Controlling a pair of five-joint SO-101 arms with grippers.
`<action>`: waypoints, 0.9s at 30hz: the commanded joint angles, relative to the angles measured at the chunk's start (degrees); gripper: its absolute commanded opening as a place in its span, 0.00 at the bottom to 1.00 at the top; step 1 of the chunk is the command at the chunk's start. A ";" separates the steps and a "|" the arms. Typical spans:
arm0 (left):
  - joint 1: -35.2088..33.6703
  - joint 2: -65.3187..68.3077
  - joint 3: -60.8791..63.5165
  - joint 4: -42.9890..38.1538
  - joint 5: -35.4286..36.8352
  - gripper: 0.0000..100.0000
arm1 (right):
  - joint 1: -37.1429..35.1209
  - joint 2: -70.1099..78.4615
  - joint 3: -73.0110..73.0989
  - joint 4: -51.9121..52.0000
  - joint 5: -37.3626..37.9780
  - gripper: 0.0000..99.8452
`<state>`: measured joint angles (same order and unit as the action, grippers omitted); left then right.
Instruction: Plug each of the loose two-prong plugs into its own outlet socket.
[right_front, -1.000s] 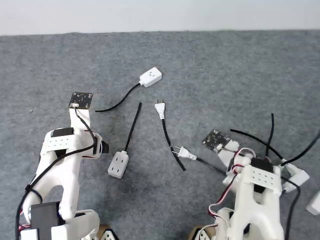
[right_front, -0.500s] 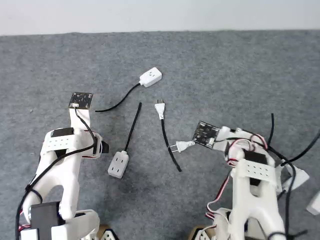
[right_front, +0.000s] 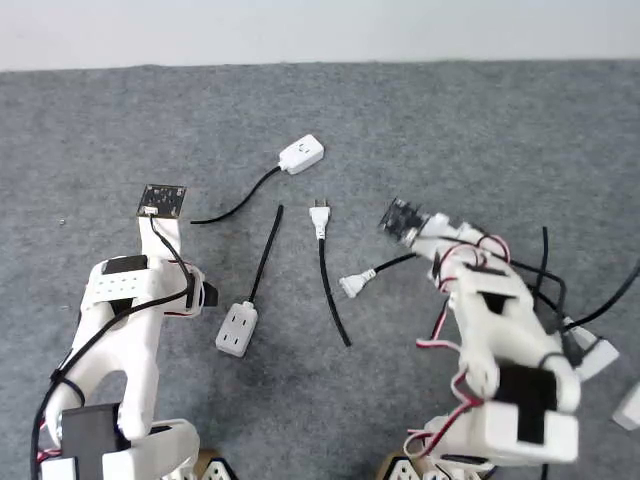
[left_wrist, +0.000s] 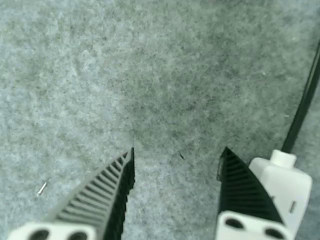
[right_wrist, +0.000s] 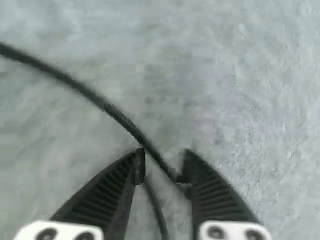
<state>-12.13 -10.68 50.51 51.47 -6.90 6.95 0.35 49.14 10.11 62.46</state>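
Observation:
My right gripper (right_wrist: 162, 157) has its fingers close around a thin black cable (right_wrist: 85, 92). In the high view that cable leads from the right arm (right_front: 470, 290) to a white two-prong plug (right_front: 352, 285) lying on the grey carpet. A second plug (right_front: 319, 218) lies farther back, and its black cable runs toward the front. One white outlet socket (right_front: 237, 330) lies beside the left arm (right_front: 135, 300), and another (right_front: 301, 153) lies at the back. My left gripper (left_wrist: 177, 155) is open over bare carpet, with the near socket (left_wrist: 280, 182) just outside one finger.
Each socket trails a short black cable (right_front: 265, 255). More black cables (right_front: 545, 265) and white parts (right_front: 595, 355) lie at the right edge, behind the right arm. The carpet meets a pale wall (right_front: 320, 30) at the back.
The right arm has swung left and toward the back, dragging the plug on its cable leftward with it. The left arm has kept still.

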 joint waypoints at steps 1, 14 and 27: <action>0.26 -0.26 -1.63 -0.70 -0.79 0.26 | 0.57 1.63 -7.12 -0.92 -6.86 0.21; 0.35 -0.26 -1.63 -0.70 -0.79 0.26 | -9.54 -3.82 -24.09 34.77 -62.24 0.06; 0.26 -0.26 -1.63 -0.70 -0.97 0.26 | -27.56 0.40 -23.82 39.78 -86.77 0.16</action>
<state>-12.13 -10.68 50.51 51.47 -6.90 -18.29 0.18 27.43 49.58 -19.38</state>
